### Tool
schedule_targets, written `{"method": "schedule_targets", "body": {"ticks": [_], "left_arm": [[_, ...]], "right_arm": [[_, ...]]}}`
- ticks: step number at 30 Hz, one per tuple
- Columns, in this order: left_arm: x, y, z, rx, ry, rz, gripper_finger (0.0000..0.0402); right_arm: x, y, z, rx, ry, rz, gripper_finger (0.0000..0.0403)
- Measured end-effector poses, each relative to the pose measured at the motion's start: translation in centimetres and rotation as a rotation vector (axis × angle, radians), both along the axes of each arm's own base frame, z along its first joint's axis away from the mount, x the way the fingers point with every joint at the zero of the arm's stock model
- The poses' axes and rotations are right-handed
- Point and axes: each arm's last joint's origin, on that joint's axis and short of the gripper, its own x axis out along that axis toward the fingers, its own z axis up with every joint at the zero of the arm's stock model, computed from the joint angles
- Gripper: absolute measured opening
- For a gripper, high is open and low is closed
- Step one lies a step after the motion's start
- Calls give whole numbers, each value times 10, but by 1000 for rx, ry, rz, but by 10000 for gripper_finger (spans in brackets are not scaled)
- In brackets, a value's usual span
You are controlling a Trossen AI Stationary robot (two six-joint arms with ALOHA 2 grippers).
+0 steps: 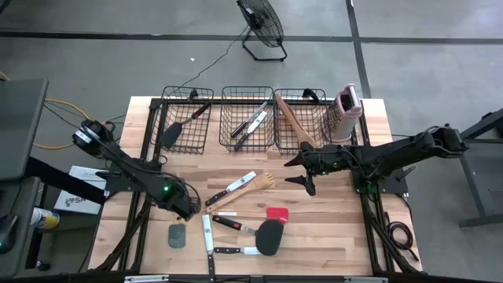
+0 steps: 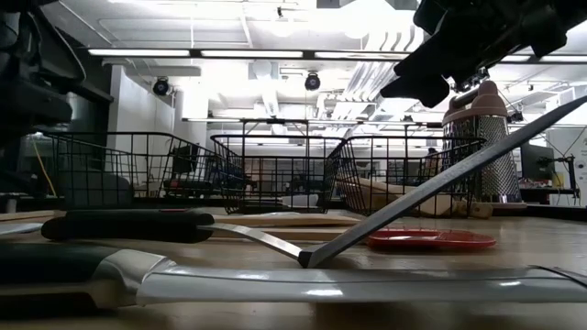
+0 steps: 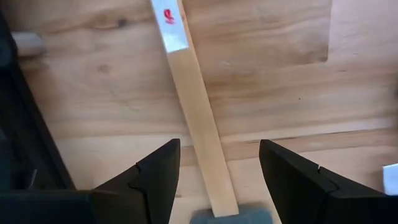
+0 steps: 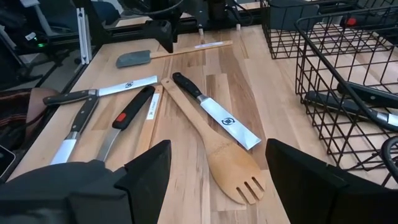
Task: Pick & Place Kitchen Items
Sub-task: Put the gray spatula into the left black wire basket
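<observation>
My left gripper (image 1: pixel 189 208) (image 3: pixel 219 144) is open, low over the table's near-left part. Its fingers stand on either side of the pale wooden handle (image 3: pixel 198 112) of a grey-headed spatula (image 1: pixel 176 234) (image 4: pixel 134 58) that lies flat. My right gripper (image 1: pixel 300 174) (image 4: pixel 217 144) is open and hangs above the table's middle right, over the head of a wooden slotted spoon (image 1: pixel 263 181) (image 4: pixel 219 146). Beside the spoon lies a black-handled knife (image 1: pixel 232 189) (image 4: pixel 214 112). Nearer the front lie two more knives (image 1: pixel 208 240) (image 1: pixel 228 250), a black spatula (image 1: pixel 269 236) and a red-headed spatula (image 1: pixel 277 213).
Three black wire baskets stand along the far edge: the left one (image 1: pixel 182 119) holds a black spatula, the middle one (image 1: pixel 247 118) knives, the right one (image 1: pixel 299 118) wooden utensils. A pink-and-white box grater (image 1: pixel 346 110) stands upright at the far right. Bare wood shows on the near right.
</observation>
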Motion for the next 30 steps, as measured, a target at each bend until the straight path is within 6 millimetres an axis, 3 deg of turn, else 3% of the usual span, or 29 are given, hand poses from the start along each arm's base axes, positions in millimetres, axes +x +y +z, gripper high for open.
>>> {"method": "schedule_targets", "body": {"ticks": [8,17,30], "left_arm": [[-1,-8,-4,-22,22,23,213],[-16,-30,-4,-9,-13,67,213],[-9,-39,-20,-11,4,118,213]], "right_arm": [[0,0,0,18,4,-7,254],[0,1,-1,21,7,-5,254],[0,1,-1,39,9,-13,254]]}}
